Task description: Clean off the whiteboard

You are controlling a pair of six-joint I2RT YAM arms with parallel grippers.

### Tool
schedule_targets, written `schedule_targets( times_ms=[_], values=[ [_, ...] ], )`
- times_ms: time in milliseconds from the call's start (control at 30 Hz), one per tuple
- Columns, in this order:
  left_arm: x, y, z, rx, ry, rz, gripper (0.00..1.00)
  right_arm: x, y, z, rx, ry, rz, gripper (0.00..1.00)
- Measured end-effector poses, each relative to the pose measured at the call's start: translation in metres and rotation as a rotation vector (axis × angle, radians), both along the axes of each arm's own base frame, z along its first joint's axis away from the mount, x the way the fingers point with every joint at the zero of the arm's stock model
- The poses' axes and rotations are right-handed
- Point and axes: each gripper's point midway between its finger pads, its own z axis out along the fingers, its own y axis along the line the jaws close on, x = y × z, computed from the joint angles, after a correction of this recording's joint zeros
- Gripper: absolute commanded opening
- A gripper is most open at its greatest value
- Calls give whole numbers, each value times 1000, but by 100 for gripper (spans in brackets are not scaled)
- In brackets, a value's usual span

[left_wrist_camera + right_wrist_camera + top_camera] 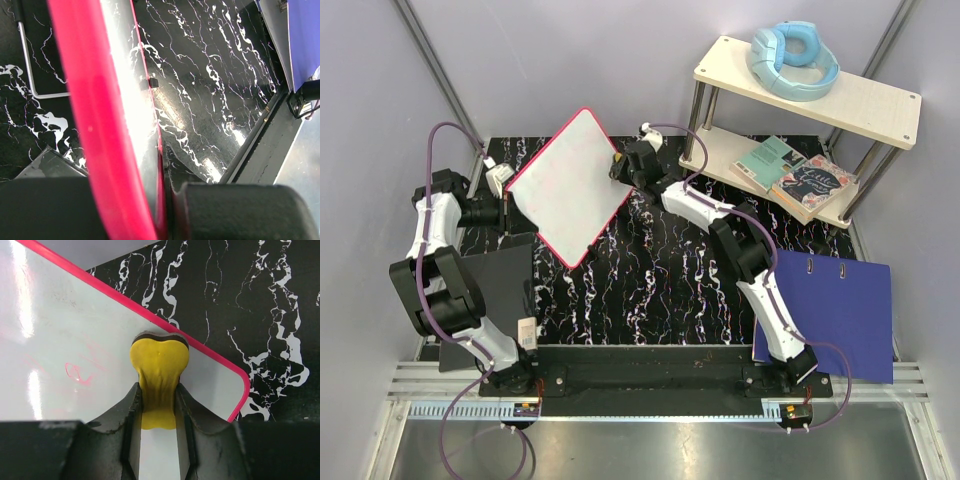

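Observation:
The whiteboard [570,185], white with a red-pink rim, is held tilted above the black marbled table. My left gripper [508,205] is shut on its left edge; in the left wrist view the rim [100,125] runs between the dark fingers of the left gripper [150,210]. My right gripper [620,165] is at the board's right corner, shut on a yellow eraser [159,365]. In the right wrist view the right gripper [159,392] squeezes the eraser, whose dark-backed end rests on the whiteboard [75,320] near its rim. Faint pink marks [75,372] show left of the eraser.
A two-tier shelf [880,105] at the back right carries light blue headphones [794,58] and books [795,172]. A blue folder [840,310] lies at the right, a black flat panel [492,290] at the left by the left arm.

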Motion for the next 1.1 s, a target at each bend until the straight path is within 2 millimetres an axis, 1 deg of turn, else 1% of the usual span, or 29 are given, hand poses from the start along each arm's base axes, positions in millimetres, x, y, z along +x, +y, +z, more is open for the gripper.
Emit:
schedule_targets(
  times_ms=[233,300,367,500,533,600,633,733,867,1000,1100],
  values=[
    [1,2,1,36,-43,-20,0,1,6,12,0,-56,42,0],
    [1,3,1,44,-51,-22,0,1,12,22,10,-76,63,0],
    [0,2,0,47,-54,-25,0,2,25,42,36,-112,90,0],
    [-1,2,-1,47,-53,-26,0,8,55,99,127,-228,131,0],
    [-1,2,-1,48,-53,-26,0,9,63,116,155,-264,139,0],
    [-1,2,-1,50,-53,-27,0,9,73,137,193,-317,143,0],
    [-1,2,-1,50,-53,-28,0,8,77,143,205,-333,145,0],
    [-2,2,-1,48,-49,-26,0,9,80,143,214,-341,139,0],
    [-2,2,-1,44,-41,-22,0,8,78,131,236,-335,131,0],
    [-3,1,-2,43,-38,-22,0,0,67,105,238,-292,109,0],
    [-3,1,-2,43,-37,-22,0,-2,58,88,252,-264,89,0]
  ],
)
